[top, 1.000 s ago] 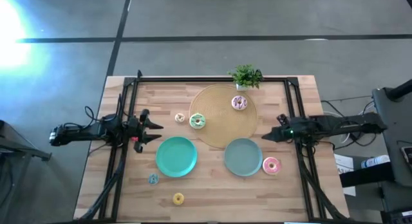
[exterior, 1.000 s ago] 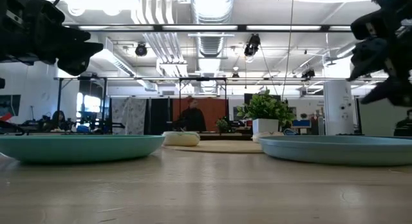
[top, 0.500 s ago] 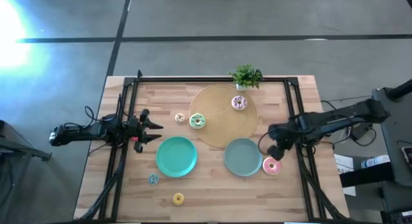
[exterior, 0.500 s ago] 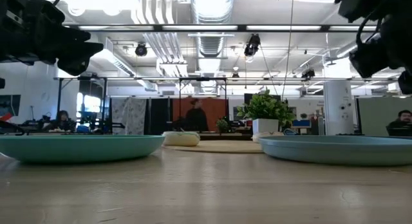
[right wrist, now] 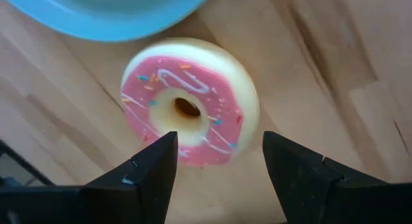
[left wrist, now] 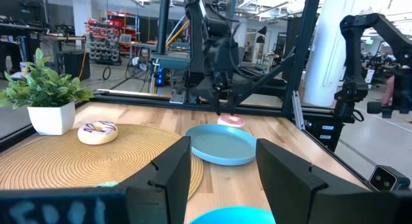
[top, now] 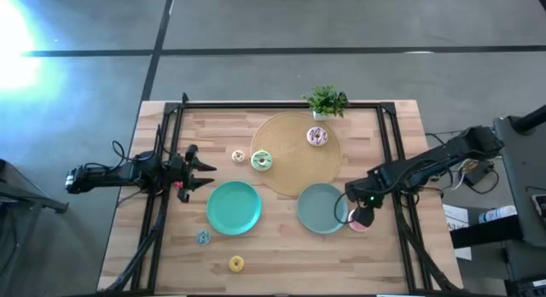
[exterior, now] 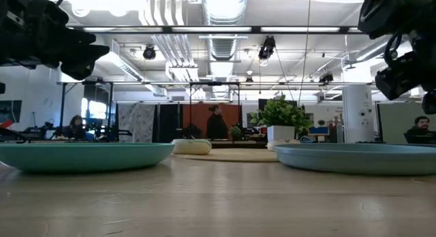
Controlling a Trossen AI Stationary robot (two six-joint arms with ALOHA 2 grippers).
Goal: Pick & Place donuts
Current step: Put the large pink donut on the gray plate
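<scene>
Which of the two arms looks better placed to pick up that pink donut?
The right. Its gripper hangs open directly over the pink donut beside the plate. The left gripper waits at the table's left side.

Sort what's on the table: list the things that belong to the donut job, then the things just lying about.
Job:
pink donut under the open right gripper
green-iced donut
white sprinkled donut
cream donut
yellow donut
blue donut
teal plate
grey-green plate

Lying about:
potted plant
tan mat
</scene>
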